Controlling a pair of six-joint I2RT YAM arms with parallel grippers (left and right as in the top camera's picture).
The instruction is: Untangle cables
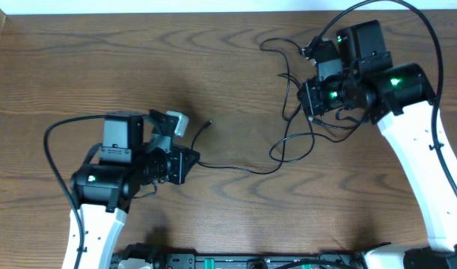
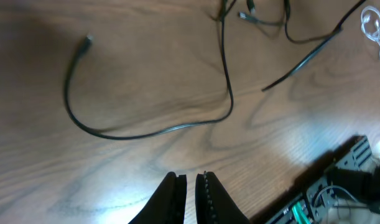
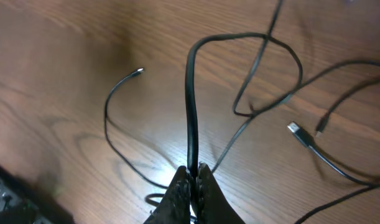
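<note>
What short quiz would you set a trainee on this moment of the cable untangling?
1. True or false: the left gripper is holding a cable.
2. What is the right gripper shut on? A) a black cable B) a white cable C) nothing
3. Fill in: the loose plug end in the left wrist view lies on the bare ____ table.

Key: 1 false, it is empty and the cable lies on the table ahead of it; 2 A; 3 wooden.
</note>
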